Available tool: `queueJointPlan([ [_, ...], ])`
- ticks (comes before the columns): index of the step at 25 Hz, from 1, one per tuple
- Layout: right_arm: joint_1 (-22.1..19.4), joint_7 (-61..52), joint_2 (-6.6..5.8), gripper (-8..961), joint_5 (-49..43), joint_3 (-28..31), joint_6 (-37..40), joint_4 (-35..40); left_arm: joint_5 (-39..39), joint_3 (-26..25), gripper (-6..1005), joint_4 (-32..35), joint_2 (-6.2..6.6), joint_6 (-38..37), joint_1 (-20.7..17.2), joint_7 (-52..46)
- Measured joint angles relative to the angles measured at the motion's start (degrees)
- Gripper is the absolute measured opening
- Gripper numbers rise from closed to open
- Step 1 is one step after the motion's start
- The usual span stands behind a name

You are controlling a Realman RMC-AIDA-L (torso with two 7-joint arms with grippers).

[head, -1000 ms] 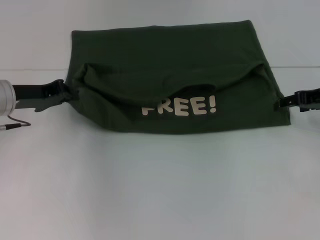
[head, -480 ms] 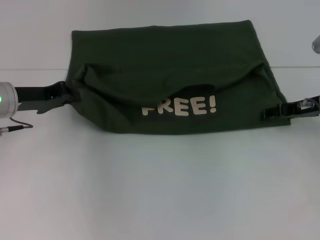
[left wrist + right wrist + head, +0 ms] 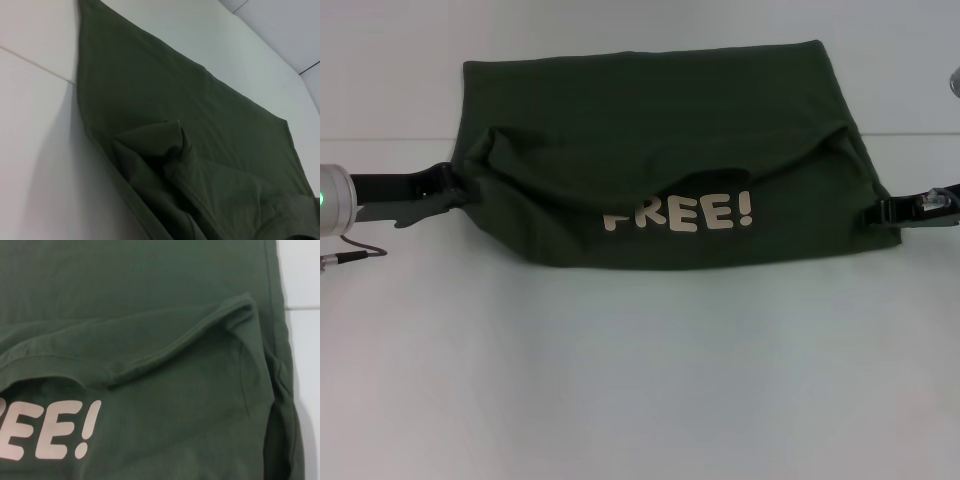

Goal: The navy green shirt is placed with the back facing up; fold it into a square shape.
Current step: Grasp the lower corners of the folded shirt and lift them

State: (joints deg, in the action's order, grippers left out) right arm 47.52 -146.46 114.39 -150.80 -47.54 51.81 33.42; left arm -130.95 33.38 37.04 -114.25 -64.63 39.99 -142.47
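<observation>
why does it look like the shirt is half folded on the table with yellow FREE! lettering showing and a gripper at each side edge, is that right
Not quite: the lettering is cream, not yellow. The head view shows cream "FREE!" on the half-folded dark green shirt, and the right wrist view confirms the colour. The rest holds: the left gripper is at one side edge and the right gripper at the other.

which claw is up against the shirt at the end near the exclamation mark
The right claw: it meets the shirt edge beside the "!" of the lettering. The left claw is at the opposite edge.

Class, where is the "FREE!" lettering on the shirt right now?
In the head view, the lettering sits on the shirt's near folded part, centre-right, just below the drooping fold.
</observation>
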Motion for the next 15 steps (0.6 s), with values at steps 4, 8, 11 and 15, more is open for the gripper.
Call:
queueJointPlan([
  [4, 0.23, -0.12, -0.24, 389, 0.0, 0.0, 0.01, -0.43, 0.0, 0.0, 6, 0.14, -0.01, 0.01, 0.0, 0.0],
  [8, 0.18, -0.69, -0.26, 203, -0.01, 0.0, 0.21, -0.14, 0.0, 0.01, 6, 0.08, -0.01, 0.03, 0.0, 0.11],
  [11, 0.06, -0.7, -0.45, 124, 0.13, 0.06, 0.98, 0.15, -0.01, 0.13, 7, 0.04, -0.01, -0.34, 0.0, 0.32],
  [15, -0.38, -0.18, -0.92, 47, 1.71, 0.16, 3.63, 1.32, -0.55, 0.49, 7, 0.3, 0.29, -2.75, 0.0, 0.47],
])
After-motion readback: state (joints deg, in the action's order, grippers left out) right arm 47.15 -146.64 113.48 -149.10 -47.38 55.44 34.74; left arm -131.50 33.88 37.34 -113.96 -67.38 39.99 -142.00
